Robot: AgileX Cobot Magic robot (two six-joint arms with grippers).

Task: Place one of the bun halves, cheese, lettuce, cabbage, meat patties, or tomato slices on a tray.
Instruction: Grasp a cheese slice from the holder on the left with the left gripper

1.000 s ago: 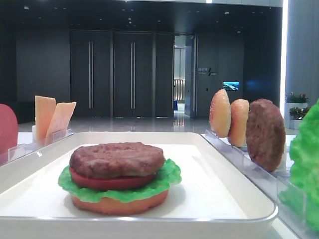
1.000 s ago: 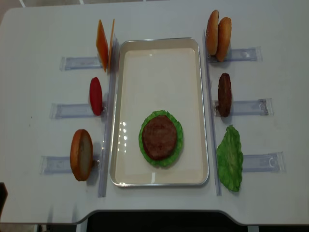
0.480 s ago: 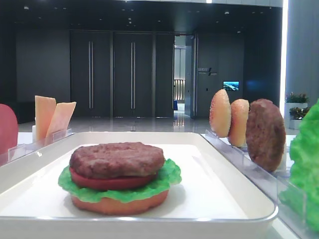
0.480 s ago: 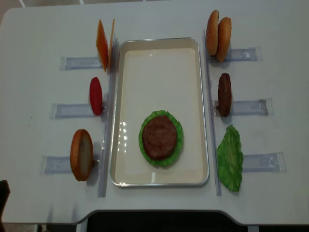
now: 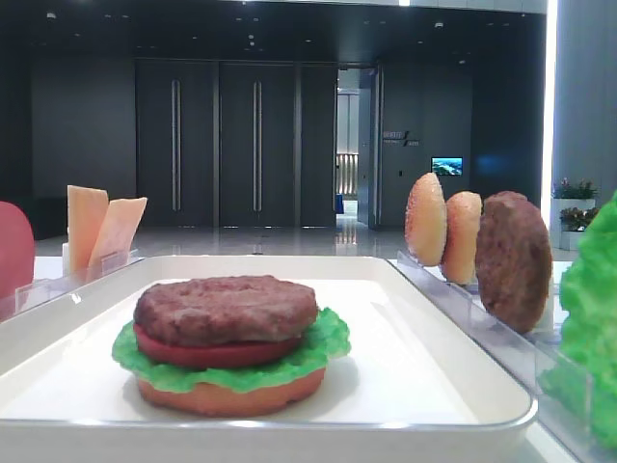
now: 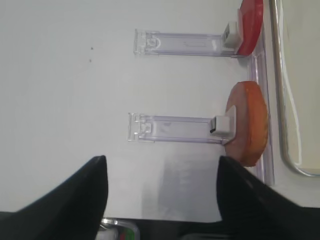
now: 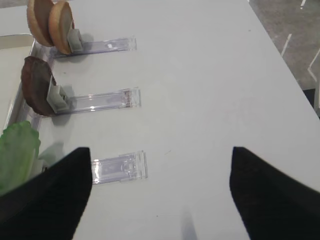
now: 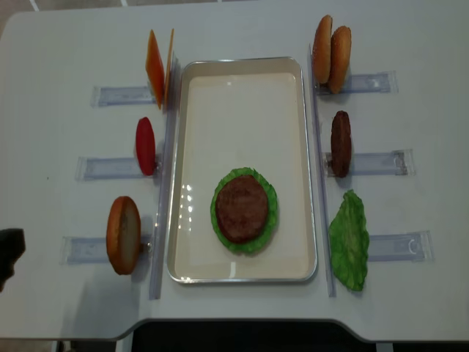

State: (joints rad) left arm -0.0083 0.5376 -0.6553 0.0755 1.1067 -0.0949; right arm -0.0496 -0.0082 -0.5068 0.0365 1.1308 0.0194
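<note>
Creeping in from the near left edge of the top view, the left gripper (image 8: 10, 249) now shows more than it did a moment ago; nothing else has moved. Its jaws stand wide apart with nothing between them, above the white surface (image 8: 58, 147). The right gripper (image 7: 160, 192) also has its jaws apart and empty, near the lettuce leaf (image 8: 349, 239) on the right.

Close to the left gripper, a bun half (image 8: 123, 235) stands on its edge in a clear holder strip (image 8: 84, 249), so it is easy to pinch from the sides. On the tray (image 8: 242, 88) sits a stack: bun at the bottom, lettuce, tomato, and a meat patty on top (image 8: 242, 209).

Farther back on the left stands a tomato slice (image 8: 145, 145), then the two cheese slices (image 8: 155, 67). On the right, a spare patty (image 8: 341, 143) stands upright, and farthest away two seeded buns (image 8: 331, 53). I think the stack needs cheese or a bun next.
</note>
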